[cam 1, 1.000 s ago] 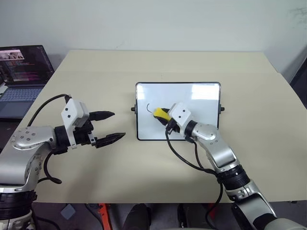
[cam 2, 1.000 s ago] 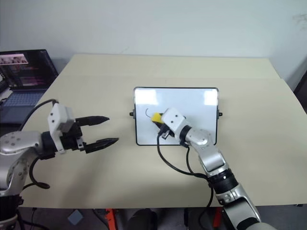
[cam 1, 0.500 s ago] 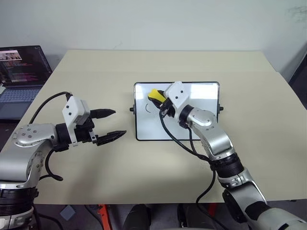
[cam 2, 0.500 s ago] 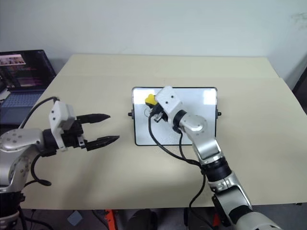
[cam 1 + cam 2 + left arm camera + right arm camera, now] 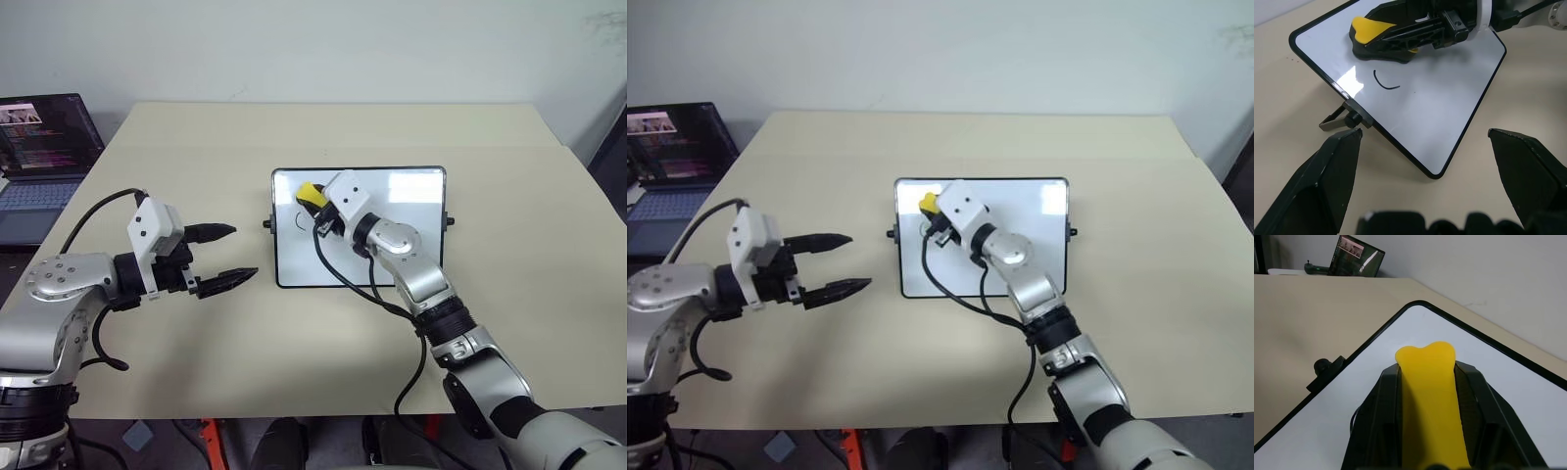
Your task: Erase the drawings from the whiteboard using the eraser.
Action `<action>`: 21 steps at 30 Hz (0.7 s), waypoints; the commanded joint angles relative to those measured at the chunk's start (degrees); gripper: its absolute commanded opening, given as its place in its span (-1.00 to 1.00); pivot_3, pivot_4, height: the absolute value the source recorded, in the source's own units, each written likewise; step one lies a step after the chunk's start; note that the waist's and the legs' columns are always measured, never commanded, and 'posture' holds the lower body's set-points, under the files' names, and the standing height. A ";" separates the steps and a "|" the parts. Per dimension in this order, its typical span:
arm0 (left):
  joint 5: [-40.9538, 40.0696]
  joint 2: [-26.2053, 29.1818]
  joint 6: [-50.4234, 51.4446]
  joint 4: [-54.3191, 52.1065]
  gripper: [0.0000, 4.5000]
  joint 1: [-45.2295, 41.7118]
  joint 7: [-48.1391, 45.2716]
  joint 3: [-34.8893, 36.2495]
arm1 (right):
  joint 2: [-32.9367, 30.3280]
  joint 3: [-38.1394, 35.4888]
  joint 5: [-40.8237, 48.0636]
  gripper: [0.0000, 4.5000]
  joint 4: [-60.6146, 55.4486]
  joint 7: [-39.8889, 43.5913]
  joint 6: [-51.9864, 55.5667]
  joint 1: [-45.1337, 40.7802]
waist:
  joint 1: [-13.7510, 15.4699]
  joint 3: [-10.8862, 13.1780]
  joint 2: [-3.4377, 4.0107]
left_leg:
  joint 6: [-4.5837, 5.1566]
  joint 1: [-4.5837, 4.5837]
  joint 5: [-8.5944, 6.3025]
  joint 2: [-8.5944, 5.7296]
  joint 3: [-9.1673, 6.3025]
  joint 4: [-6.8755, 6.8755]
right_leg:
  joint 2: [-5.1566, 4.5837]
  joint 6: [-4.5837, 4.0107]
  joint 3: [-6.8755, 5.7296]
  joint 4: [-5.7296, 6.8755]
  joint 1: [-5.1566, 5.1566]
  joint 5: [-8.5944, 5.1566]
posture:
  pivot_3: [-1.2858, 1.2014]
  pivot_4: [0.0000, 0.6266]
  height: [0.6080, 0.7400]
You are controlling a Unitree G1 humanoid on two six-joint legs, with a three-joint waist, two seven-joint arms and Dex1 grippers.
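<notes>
Right now the right gripper has its jaws clamped on the eraser, one finger along each long side, with the yellow tip poking out just past the fingertips. Under those jaws lies the whiteboard, flat on the counter, and the eraser sits over the board's far corner on the robot's left. Of the drawings, one short curved stroke is visible, just beside the jaws on the near side; whether other marks are left elsewhere cannot be told.

The left gripper hangs over the counter well apart from the board, jaws spread wide and holding nothing.

The eraser looks light and stiff enough to push without buckling, and the side grip seems sound, since it leaves the black underside free to meet the board. The board looks thin, glossy and probably slippery; with only small knobs at its sides, it could slide on the counter under a firm wipe, so moderate downward pressure seems wise.
</notes>
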 commanded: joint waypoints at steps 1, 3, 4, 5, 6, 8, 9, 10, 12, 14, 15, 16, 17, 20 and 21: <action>-0.11 1.23 -0.34 -0.37 1.00 -1.59 -0.32 0.57 | 1.07 0.18 -0.87 -0.48 2.60 -0.71 -3.17 -1.99 | -0.07 0.00 0.00 | 0.00 0.00 0.00 0.00 0.00 0.00 | 0.00 0.00 0.00 0.00 0.00 0.00 | 0.03 -0.52 1.00; 0.02 1.21 -0.46 -0.31 1.00 -1.52 -0.46 0.49 | 1.38 1.09 -1.85 -0.48 5.97 -0.88 -4.94 -1.61 | -0.17 -0.01 -0.01 | 0.00 0.01 0.00 0.00 0.00 0.00 | 0.00 0.00 0.01 0.00 0.01 0.00 | 0.03 -0.52 1.00; 0.02 1.19 -0.45 -0.29 1.00 -1.57 -0.45 0.51 | 1.29 1.68 -2.56 -0.48 7.48 -0.73 -6.09 -1.13 | -0.26 -0.01 -0.01 | 0.00 0.02 0.00 0.00 0.01 0.00 | 0.00 0.00 0.01 0.01 0.01 0.00 | 0.03 -0.52 1.00; 0.03 1.19 -0.46 -0.24 1.00 -1.64 -0.43 0.53 | 1.18 2.01 -3.06 -0.48 8.62 -0.58 -7.23 -0.60 | -0.41 -0.01 -0.01 | 0.00 0.04 0.00 0.00 0.01 0.00 | 0.00 0.00 0.01 0.02 0.02 0.00 | 0.03 -0.52 1.00; 0.03 1.17 -0.41 -0.25 1.00 -1.75 -0.36 0.49 | 1.07 2.12 -3.35 -0.48 9.40 -0.42 -8.13 -0.31 | -0.57 -0.01 -0.01 | 0.00 0.05 0.00 0.00 0.01 0.01 | 0.00 0.00 0.01 0.04 0.03 0.00 | 0.03 -0.52 1.00; 0.07 1.10 -0.43 -0.35 1.00 -1.61 -0.28 0.46 | 0.28 2.91 -4.13 -0.48 10.60 0.23 -9.54 1.03 | -0.75 -0.02 -0.02 | 0.00 0.11 0.00 0.00 0.00 0.02 | 0.00 0.00 0.01 0.06 0.09 0.00 | 0.03 -0.52 1.00; 0.10 1.10 -0.50 -0.31 1.00 -1.48 -0.31 0.49 | -0.10 3.17 -4.30 -0.48 10.97 0.51 -9.73 1.79 | -0.79 -0.02 -0.02 | -0.01 0.16 0.01 0.00 -0.01 0.02 | 0.00 0.00 0.00 0.05 0.16 0.00 | 0.03 -0.52 1.00; 0.10 1.10 -0.51 -0.33 1.00 -1.33 -0.31 0.56 | -0.46 3.41 -4.52 -0.48 11.12 0.78 -9.96 2.47 | -0.82 -0.02 -0.03 | 0.00 0.21 0.00 0.00 -0.03 0.03 | 0.00 0.00 -0.02 0.05 0.23 0.00 | 0.03 -0.52 1.00; 0.06 1.07 -0.45 -0.34 1.00 -1.28 -0.26 0.58 | -1.04 3.64 -4.84 -0.48 11.07 1.22 -10.37 3.43 | -0.85 -0.04 -0.05 | 0.00 0.30 0.00 0.00 -0.04 0.05 | 0.00 0.01 -0.01 0.04 0.33 0.01 | 0.03 -0.52 1.00; 0.02 1.03 -0.39 -0.40 1.00 -1.31 -0.20 0.57 | -1.60 3.90 -5.06 -0.48 10.44 1.85 -10.56 4.36 | -0.79 -0.06 -0.08 | 0.00 0.36 0.01 -0.01 -0.05 0.07 | 0.00 0.02 -0.02 0.07 0.39 0.02 | 0.03 -0.52 1.00; 0.01 0.99 -0.40 -0.39 1.00 -1.29 -0.17 0.59 | -1.82 4.00 -5.08 -0.48 9.95 2.16 -10.50 4.86 | -0.76 -0.07 -0.09 | 0.00 0.37 0.01 -0.01 -0.06 0.07 | 0.00 0.01 -0.02 0.07 0.40 0.04 | 0.03 -0.52 1.00; 0.08 0.98 -0.49 -0.26 1.00 -1.32 -0.19 0.54 | -2.16 4.22 -5.19 -0.48 9.35 2.53 -10.50 5.41 | -0.72 -0.09 -0.12 | 0.00 0.39 0.01 -0.01 -0.06 0.07 | 0.00 0.01 -0.03 0.07 0.41 0.06 | 0.03 -0.52 1.00; 0.12 0.96 -0.55 -0.14 1.00 -1.37 -0.21 0.51 | -2.44 4.41 -5.22 -0.48 8.76 2.86 -10.36 5.94 | -0.70 -0.10 -0.13 | -0.01 0.40 0.01 -0.01 -0.07 0.07 | 0.00 0.01 -0.04 0.08 0.42 0.07 | 0.03 -0.52 1.00; 0.14 0.93 -0.58 -0.09 1.00 -1.28 -0.23 0.48 | -3.39 5.02 -5.54 -0.48 6.87 3.96 -10.25 7.87 | -0.64 -0.11 -0.14 | -0.01 0.40 0.02 -0.01 -0.08 0.09 | 0.00 0.02 -0.03 0.08 0.43 0.08 | 0.03 -0.52 1.00; 0.14 0.93 -0.58 -0.05 1.00 -1.33 -0.24 0.44 | -3.74 5.24 -5.60 -0.48 6.24 4.41 -10.28 8.57 | -0.60 -0.11 -0.15 | -0.01 0.40 0.02 -0.01 -0.08 0.09 | 0.00 0.02 -0.04 0.08 0.43 0.08 | 0.03 -0.52 1.00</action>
